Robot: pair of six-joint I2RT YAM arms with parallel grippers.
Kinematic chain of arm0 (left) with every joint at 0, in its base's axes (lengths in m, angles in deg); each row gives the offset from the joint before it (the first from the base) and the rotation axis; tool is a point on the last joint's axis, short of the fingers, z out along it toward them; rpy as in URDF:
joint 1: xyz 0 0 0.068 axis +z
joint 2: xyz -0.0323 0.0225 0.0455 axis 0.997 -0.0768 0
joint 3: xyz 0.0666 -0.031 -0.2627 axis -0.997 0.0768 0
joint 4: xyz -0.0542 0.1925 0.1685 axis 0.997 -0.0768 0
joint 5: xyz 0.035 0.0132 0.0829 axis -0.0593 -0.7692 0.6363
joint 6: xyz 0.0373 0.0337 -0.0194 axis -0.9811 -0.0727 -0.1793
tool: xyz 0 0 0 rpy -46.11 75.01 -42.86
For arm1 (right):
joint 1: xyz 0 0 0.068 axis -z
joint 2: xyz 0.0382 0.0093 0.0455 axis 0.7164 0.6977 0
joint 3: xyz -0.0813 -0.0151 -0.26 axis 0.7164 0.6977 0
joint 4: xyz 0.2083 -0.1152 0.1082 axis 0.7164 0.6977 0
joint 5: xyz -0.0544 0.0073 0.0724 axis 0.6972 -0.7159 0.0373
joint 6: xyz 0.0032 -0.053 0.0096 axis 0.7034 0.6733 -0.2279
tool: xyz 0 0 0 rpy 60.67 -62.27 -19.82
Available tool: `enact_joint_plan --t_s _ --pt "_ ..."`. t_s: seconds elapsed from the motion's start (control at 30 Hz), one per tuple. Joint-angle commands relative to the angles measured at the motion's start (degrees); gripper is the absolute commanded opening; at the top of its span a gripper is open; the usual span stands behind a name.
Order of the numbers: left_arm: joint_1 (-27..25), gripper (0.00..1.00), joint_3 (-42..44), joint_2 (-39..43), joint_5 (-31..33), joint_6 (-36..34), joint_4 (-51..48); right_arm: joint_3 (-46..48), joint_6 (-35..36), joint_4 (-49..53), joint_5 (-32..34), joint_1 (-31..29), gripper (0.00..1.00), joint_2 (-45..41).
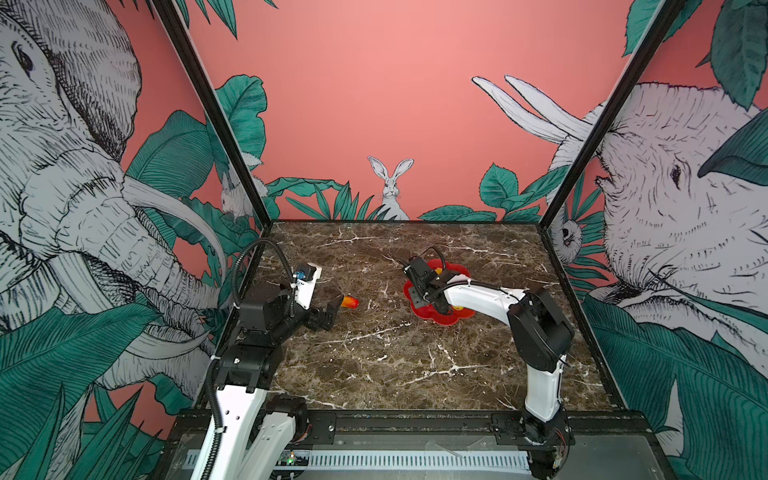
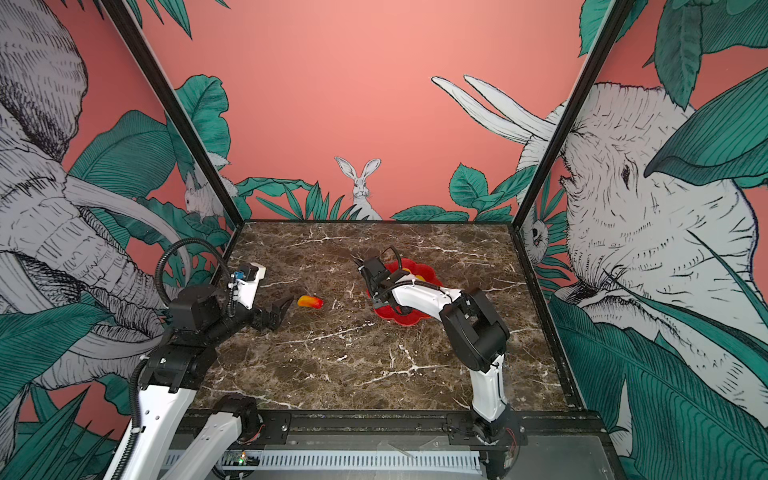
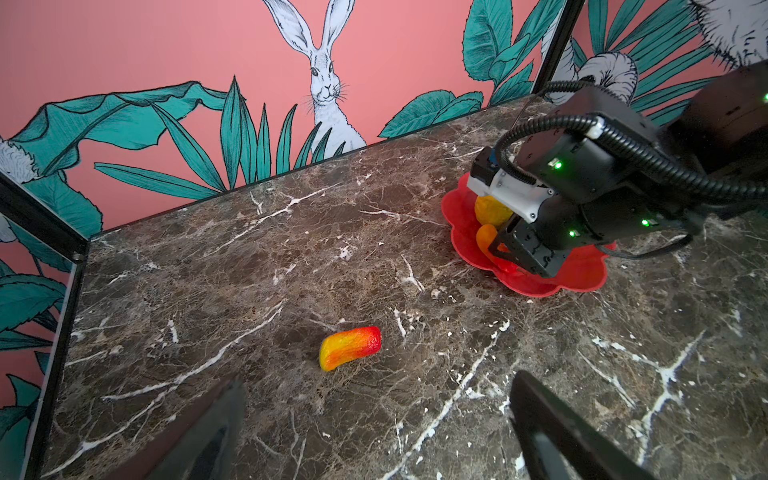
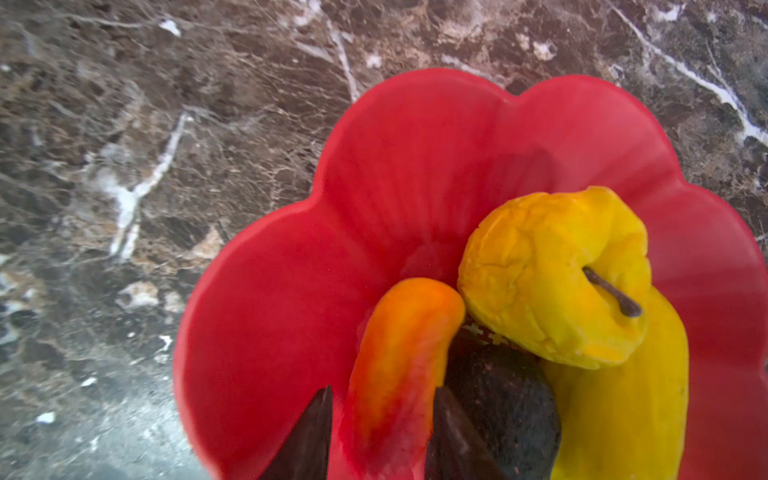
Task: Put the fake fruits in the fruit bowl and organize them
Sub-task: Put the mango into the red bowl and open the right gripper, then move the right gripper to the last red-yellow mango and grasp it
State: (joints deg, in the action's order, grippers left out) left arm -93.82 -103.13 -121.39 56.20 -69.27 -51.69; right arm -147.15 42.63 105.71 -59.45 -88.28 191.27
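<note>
The red flower-shaped fruit bowl [image 4: 291,291] sits right of the table's middle in both top views [image 1: 444,319] [image 2: 402,319]. Inside it lie a bumpy yellow fruit [image 4: 552,282], a long smooth yellow one [image 4: 623,407], a black oval [image 4: 507,399] and an orange-red tapered one [image 4: 403,353]. My right gripper [image 4: 384,390] reaches down into the bowl, open a little. Its fingers flank the orange-red fruit's red end, with a thin gap on one side. A second orange-red fruit [image 1: 351,302] [image 3: 350,347] lies on the marble left of centre. My left gripper [image 1: 332,309] [image 3: 378,386] stands open and empty just short of it.
The brown marble table [image 1: 395,365] is fenced by black frame posts and printed wall panels on three sides. The right arm [image 1: 536,332] arches over the bowl's right side. A black rail [image 1: 395,424] runs along the front edge.
</note>
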Motion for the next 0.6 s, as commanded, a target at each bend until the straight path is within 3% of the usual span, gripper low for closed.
enact_joint_plan --t_s 0.0,0.2,0.27,0.47,0.57 --pt "0.0 1.00 0.4 0.0 -0.5 -0.9 -0.1 0.6 0.3 1.1 1.8 0.5 0.41 0.4" --pt "0.0 1.00 0.3 -0.1 -0.5 -0.8 -0.1 0.5 2.2 1.0 1.3 0.4 0.47 -3.7" --pt "0.0 1.00 0.3 -0.2 -0.4 -0.8 -0.1 0.5 4.2 0.0 -0.4 -0.2 0.55 -6.1" --pt "-0.1 1.00 0.3 -0.2 -0.3 -0.9 -0.2 -3.1 14.8 -3.7 -9.0 -6.4 0.97 -8.3" --pt "0.0 1.00 0.2 -0.2 -0.2 -0.9 -0.2 -7.4 17.7 -5.0 -15.4 -9.3 0.99 -4.0"
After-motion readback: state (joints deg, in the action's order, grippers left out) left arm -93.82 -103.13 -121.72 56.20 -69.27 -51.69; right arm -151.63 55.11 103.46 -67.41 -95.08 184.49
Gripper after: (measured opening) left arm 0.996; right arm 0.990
